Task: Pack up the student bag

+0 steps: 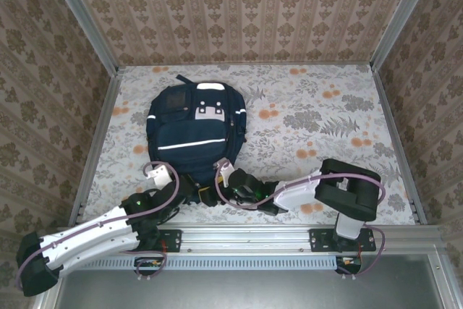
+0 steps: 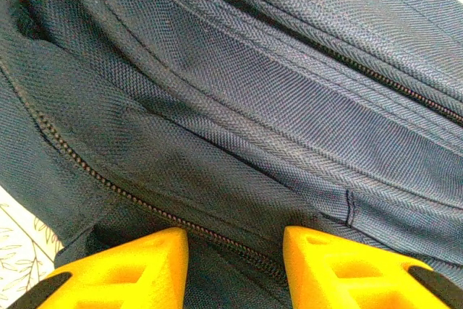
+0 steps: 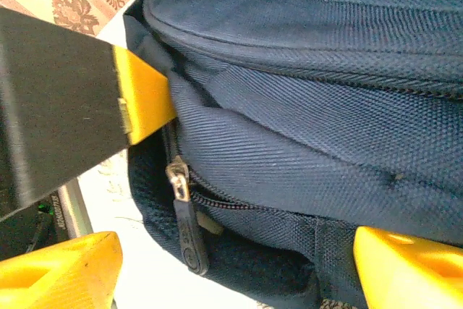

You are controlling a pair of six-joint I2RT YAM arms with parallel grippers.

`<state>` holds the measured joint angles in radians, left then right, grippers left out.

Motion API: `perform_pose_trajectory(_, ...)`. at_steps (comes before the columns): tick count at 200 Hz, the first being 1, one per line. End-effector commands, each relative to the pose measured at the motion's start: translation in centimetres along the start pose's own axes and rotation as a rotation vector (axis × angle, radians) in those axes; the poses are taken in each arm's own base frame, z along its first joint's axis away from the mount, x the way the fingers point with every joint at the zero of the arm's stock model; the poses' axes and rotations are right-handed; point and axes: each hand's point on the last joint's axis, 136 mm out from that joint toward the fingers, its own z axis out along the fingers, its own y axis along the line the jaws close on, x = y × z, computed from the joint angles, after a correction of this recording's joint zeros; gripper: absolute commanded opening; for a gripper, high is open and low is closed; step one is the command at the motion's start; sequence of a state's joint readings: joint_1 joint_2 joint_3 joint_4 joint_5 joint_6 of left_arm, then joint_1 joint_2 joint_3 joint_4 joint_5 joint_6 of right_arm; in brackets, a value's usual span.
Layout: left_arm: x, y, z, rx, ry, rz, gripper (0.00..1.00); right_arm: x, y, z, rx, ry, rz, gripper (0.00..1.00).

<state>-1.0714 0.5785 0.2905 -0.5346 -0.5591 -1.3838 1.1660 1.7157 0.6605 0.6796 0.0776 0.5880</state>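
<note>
1. The bag (image 1: 195, 124) lies flat on the table (image 1: 325, 121), its near edge toward both arms, within easy reach.
2. The left gripper (image 2: 235, 265) has its fingers spread astride the zipper (image 2: 108, 182), probably to steady the fabric.
3. The right gripper (image 3: 239, 273) has its fingers spread around the zipper pull (image 3: 184, 229), not pinching it.

l pincer (image 2: 235, 269), r pincer (image 3: 235, 274) open

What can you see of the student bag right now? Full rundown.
The student bag is a navy woven-fabric backpack lying flat on the floral table, top toward the far wall. A white reflective stripe crosses its front, with a grey-white patch near the top. Several zipper lines run along it, and a dark zipper pull hangs by a lower corner. The left gripper and right gripper, both open, sit close against its bunched near edge.
</note>
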Motion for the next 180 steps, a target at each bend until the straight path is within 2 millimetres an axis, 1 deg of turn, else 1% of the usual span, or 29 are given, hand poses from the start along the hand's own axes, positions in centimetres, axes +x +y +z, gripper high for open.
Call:
perform_pose_trajectory(1,-0.3,0.1,0.2,0.003,-0.024,0.001,0.41,-0.4,0.1,-1.5,0.029,-0.031,0.037,0.84)
perform_pose_trajectory(16,-0.3,0.1,0.2,0.004,-0.022,0.001,0.41,-0.4,-0.4,-1.9,0.05,-0.04,0.056,0.84)
perform_pose_trajectory(27,-0.3,0.1,0.2,0.004,-0.022,0.002,0.41,-0.2,0.1,-1.9,0.027,-0.037,0.064,0.83)
perform_pose_trajectory(60,-0.4,0.1,0.2,0.005,-0.027,0.0,0.41,0.6,2.3,-0.9,-0.036,-0.007,0.044,0.77)
perform_pose_trajectory(77,-0.4,0.1,0.1,0.002,-0.028,0.003,0.41,0.9,2.7,-0.2,-0.055,0.005,0.045,0.66)
perform_pose_trajectory(89,-0.4,0.2,0.2,-0.001,-0.027,0.004,0.41,1.1,2.8,0.1,-0.061,0.012,0.043,0.6)
perform_pose_trajectory(95,-0.4,0.2,0.1,0.0,-0.026,0.004,0.41,1.2,2.7,0.3,-0.057,0.017,0.04,0.59)
perform_pose_trajectory(116,-0.4,0.1,0.2,0.001,-0.026,0.002,0.41,1.4,2.6,0.8,-0.045,0.024,0.022,0.58)
perform_pose_trajectory(129,-0.4,0.1,0.2,0.002,-0.026,0.001,0.41,1.4,2.5,1.1,-0.04,0.028,0.01,0.53)
perform_pose_trajectory(161,-0.3,0.2,0.3,0.003,-0.023,-0.001,0.41,1.3,2.7,1.7,-0.041,0.036,-0.017,0.53)
perform_pose_trajectory(170,-0.3,0.2,0.3,0.003,-0.021,0.0,0.41,1.3,2.6,2.0,-0.038,0.039,-0.015,0.5)
perform_pose_trajectory(180,-0.3,0.2,0.3,0.003,-0.021,0.001,0.41,1.3,2.4,2.2,-0.039,0.04,-0.008,0.49)
